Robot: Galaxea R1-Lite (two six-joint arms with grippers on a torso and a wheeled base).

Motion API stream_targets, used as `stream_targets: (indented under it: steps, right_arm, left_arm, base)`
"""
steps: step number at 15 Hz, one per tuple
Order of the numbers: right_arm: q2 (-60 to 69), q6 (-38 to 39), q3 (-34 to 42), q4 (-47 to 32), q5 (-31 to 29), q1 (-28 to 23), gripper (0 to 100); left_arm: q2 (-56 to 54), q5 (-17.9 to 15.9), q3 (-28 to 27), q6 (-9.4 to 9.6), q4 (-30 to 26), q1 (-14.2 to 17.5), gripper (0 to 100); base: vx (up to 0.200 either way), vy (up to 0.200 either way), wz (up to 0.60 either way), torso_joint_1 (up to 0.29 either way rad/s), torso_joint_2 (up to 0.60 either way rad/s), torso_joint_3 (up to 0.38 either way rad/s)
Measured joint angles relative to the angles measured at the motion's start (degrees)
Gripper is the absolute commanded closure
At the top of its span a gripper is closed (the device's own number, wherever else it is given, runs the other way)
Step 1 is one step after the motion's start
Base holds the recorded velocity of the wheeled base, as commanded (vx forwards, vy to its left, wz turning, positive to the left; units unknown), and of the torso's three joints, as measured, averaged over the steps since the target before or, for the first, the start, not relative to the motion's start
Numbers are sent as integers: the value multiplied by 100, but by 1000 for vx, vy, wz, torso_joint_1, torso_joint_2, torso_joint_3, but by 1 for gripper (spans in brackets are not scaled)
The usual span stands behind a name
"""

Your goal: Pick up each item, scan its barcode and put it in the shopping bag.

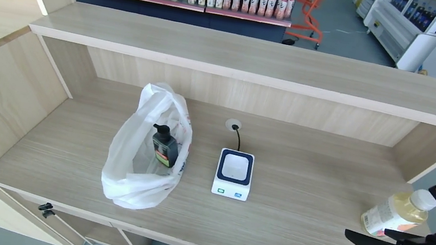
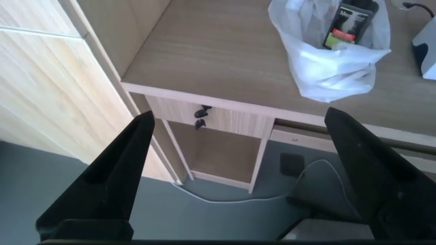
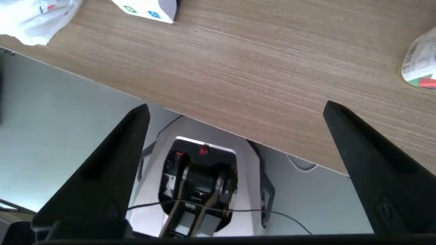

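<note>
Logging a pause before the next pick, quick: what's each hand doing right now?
Left hand: open, holding nothing.
Right hand: open, holding nothing.

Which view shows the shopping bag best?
The head view: the whole shopping bag sits on the counter, mouth open, a dark pump bottle inside. The left wrist view crops its top; the right wrist view catches only a corner.
</note>
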State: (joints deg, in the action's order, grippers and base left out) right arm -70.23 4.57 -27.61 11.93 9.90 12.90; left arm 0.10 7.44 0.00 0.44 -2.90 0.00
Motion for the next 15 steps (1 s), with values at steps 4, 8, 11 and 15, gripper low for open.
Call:
stream_targets:
  steps: [4, 8, 11, 15]
  right_arm:
    - [-11, -9, 226, -4, -820, 0, 0]
    - [-13, -6, 325, -4, -1087, 0, 0]
    - [-60, -23, 347, -364, -2256, -56, 0]
    - [-430, 16, 236, -513, -2916, -456, 0]
  left_arm:
    - [0, 0, 0, 0, 0, 0, 0]
    - [0, 0, 0, 0, 1, 0, 0]
    - [0, 0, 0, 0, 1, -7, 0]
    - [0, 0, 0, 0, 1, 0, 0]
  base:
    - [0, -200, 0, 1, 2, 5]
    - [0, -100, 0, 2, 0, 1]
    - [0, 0, 0, 0, 0, 0]
    - [0, 0, 0, 0, 0, 0]
